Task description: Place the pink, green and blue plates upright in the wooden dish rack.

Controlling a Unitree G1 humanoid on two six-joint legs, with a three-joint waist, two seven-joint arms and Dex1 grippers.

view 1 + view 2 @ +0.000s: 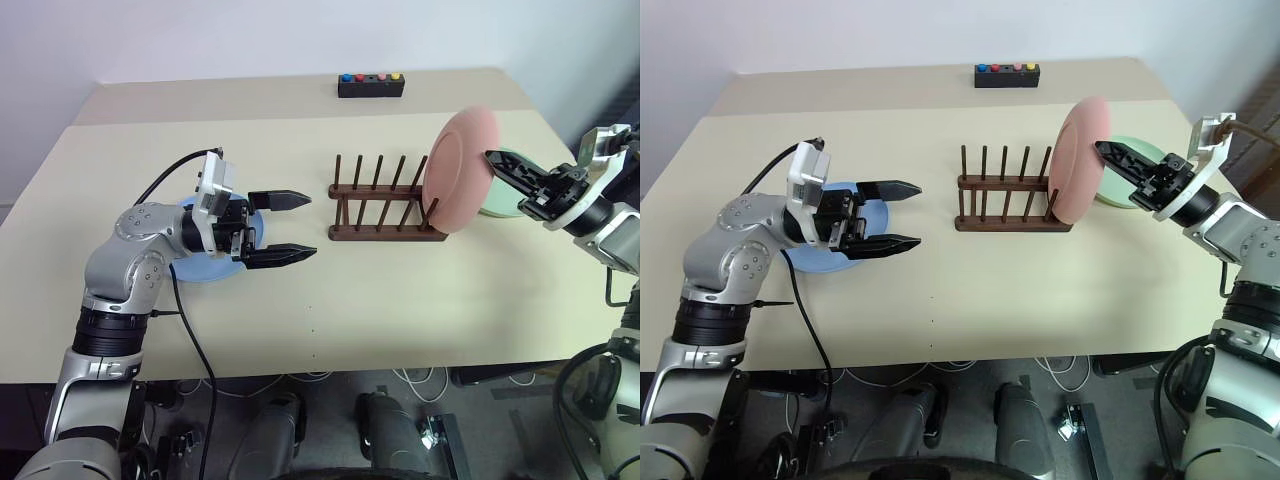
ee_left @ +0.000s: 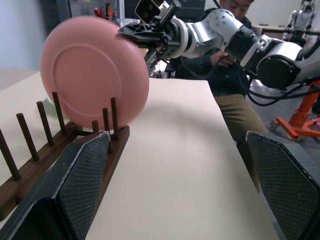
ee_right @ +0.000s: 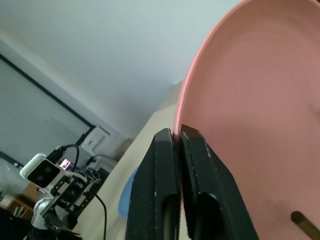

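The salmon pink plate (image 1: 462,170) stood on edge at the right end of the wooden dish rack (image 1: 385,205), matte, round and shallow, leaning a bit against the last pegs. The right gripper (image 3: 177,145) was pinching its rim between both black fingers. The left gripper (image 1: 290,228) hung wide open over the blue plate (image 1: 205,268) lying flat on the table (image 1: 400,300). The green plate (image 1: 1130,185) lay flat behind the pink one.

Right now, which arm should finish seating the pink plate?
Right. The right gripper pinches the pink plate's rim, the plate standing at the wooden dish rack's end pegs. The left gripper hangs open, apart from the rack, over the blue plate.
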